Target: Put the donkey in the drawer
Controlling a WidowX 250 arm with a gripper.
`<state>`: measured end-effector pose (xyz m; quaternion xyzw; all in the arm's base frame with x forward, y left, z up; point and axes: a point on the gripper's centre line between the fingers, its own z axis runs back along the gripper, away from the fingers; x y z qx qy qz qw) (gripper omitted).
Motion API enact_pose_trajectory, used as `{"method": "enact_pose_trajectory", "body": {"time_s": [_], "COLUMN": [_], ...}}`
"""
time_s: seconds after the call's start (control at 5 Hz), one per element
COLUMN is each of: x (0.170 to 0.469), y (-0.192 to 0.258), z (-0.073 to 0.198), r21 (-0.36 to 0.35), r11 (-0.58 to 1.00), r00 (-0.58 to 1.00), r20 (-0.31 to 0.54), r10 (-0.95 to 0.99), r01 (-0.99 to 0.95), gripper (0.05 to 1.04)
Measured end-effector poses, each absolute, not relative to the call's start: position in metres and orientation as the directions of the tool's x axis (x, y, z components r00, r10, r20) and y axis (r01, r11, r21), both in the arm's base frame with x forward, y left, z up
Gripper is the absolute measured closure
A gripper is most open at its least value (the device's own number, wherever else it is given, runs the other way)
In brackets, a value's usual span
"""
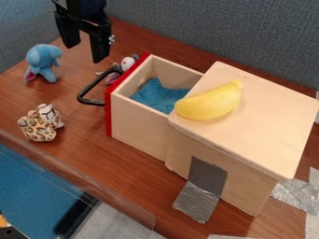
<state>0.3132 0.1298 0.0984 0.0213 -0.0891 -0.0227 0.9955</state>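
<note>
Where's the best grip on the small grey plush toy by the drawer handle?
Probably the pale upper end of the plush toy, from straight above: the black handle crosses its lower part and the red drawer front crowds one side.

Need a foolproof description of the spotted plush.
Start at the wooden box with the red-fronted drawer open. Past its black handle, nearer the table's front edge, sits the spotted plush. Tan with dark spots, unlike the blue plush or greyish one farther back.
</note>
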Motion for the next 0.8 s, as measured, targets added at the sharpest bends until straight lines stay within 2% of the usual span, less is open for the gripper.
{"method": "enact_pose_trajectory", "body": {"time_s": [0.2,0.4,0.8], "x": [0.311,0.330,0.373], "y": [0.129,0.140,0.148], "z": [0.087,0.086,0.085], "r21": [0.028,0.027,-0.023], "r11": [0.999,0.999,0.996], "r00": [0.989,0.993,0.987], "r20": [0.141,0.118,0.135], "r10": [-0.039,0.018,0.090], "r01": [0.035,-0.021,-0.087], "gripper": [0.084,0.083,0.083]}}
